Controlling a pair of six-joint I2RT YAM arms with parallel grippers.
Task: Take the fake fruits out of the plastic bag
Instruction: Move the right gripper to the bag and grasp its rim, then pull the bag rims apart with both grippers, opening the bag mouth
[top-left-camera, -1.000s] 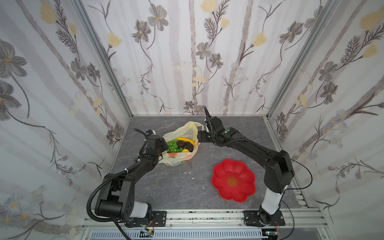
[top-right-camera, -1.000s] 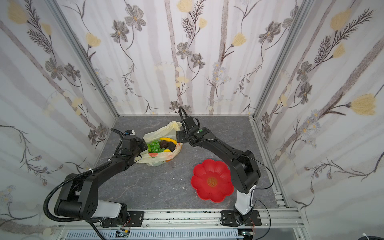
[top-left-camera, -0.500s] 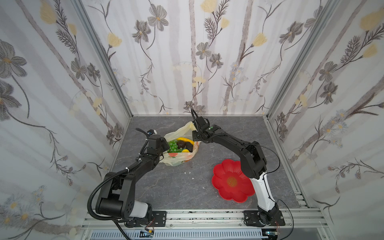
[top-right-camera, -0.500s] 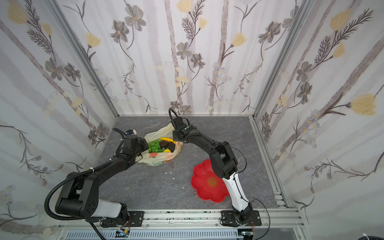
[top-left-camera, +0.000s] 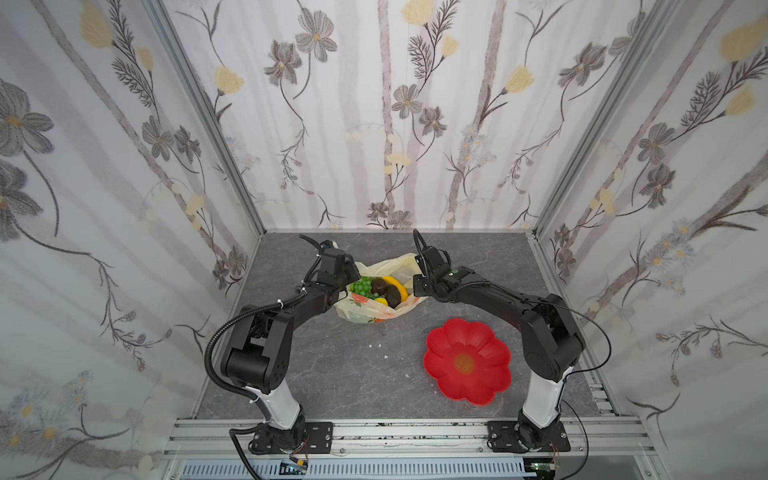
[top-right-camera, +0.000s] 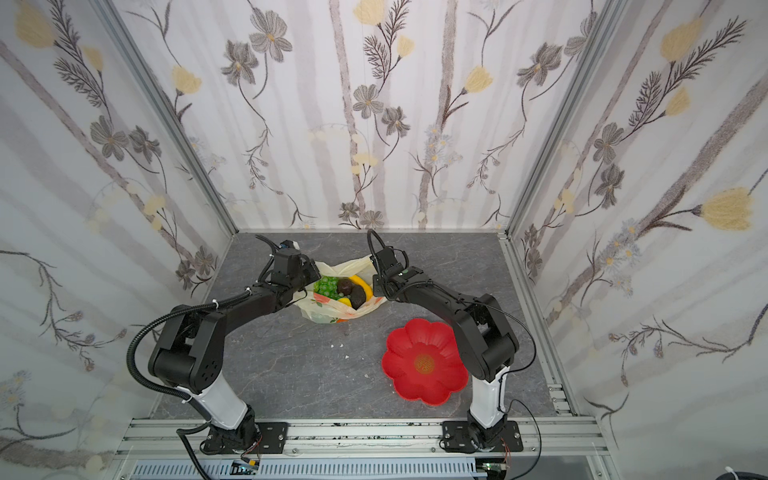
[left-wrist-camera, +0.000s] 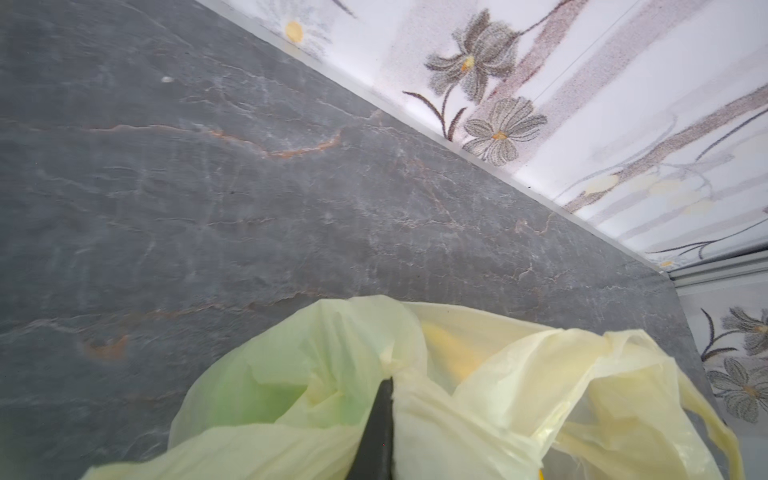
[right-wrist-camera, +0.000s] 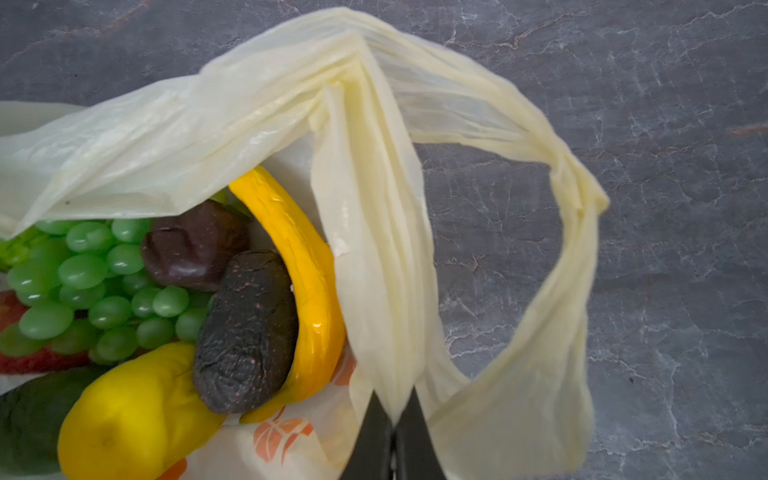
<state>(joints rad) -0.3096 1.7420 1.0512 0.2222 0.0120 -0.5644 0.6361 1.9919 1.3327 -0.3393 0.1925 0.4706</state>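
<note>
**Plastic bag** (top-left-camera: 365, 309) (top-right-camera: 328, 311): thin, translucent, pale yellow, crinkled; orange-red prints on side facing front edge. Sits on tabletop (top-left-camera: 332, 374), rear centre, nr back edge, well apart from red flower dish (top-left-camera: 467, 361) at front right. Closed bottom twd front edge, mouth up & open. Long axis of mouth approx parallel to back edge, stretched btwn both grippers. Handle loop (right-wrist-camera: 573, 232) slack beside R gripper.

**Fake fruits** (top-left-camera: 380, 289), all inside bag:
- grape bunch (right-wrist-camera: 83, 282), green, left side
- 2 dark brown pieces (right-wrist-camera: 245, 332), mid
- banana (right-wrist-camera: 307, 291), curved, long axis along bag's right wall
- lemon (right-wrist-camera: 133, 411)
- avocado (right-wrist-camera: 25, 415), dark green, part hidden

**L gripper** (left-wrist-camera: 382, 409): closed, pinching bag film at left rim.

**R gripper** (right-wrist-camera: 392, 415): closed on fold at handle base, right rim.
</note>
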